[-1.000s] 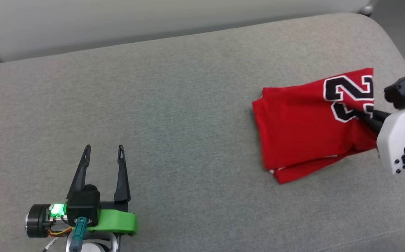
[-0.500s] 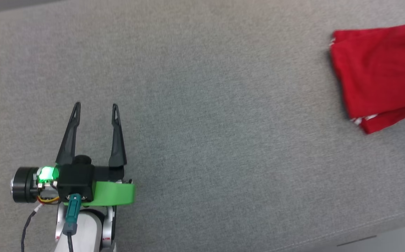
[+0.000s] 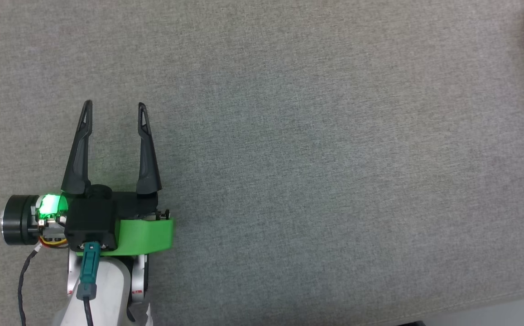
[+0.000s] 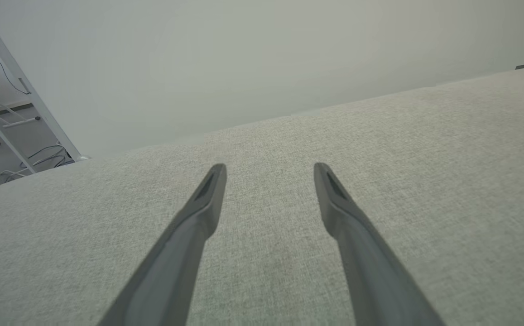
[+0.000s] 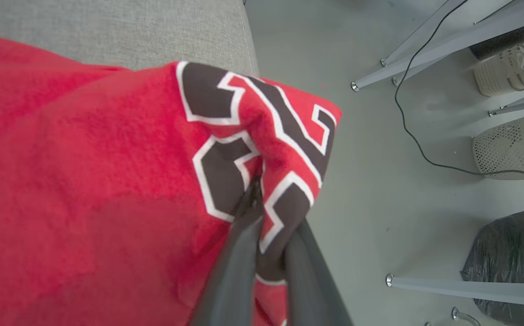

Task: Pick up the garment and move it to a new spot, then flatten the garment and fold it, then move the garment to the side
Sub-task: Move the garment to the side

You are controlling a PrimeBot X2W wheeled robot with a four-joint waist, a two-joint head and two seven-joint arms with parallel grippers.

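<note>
One garment [image 5: 85,181] pinched in the right tool [image 5: 271,217]; left tool [image 3: 114,106] gapes wide, empty.

The left gripper [image 3: 114,105] has two long, tapered black fingers [image 3: 78,149] on a black block [image 3: 90,222], with a green bracket [image 3: 146,235] at 4 o'clock, a glowing green light [image 3: 49,206] at 9 o'clock and a teal cable plug [image 3: 88,271] at 6 o'clock.

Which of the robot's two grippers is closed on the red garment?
The right gripper: its fingers are pinched shut on the garment at the black numerals. The left gripper stands open and empty over the grey cushion.
</note>
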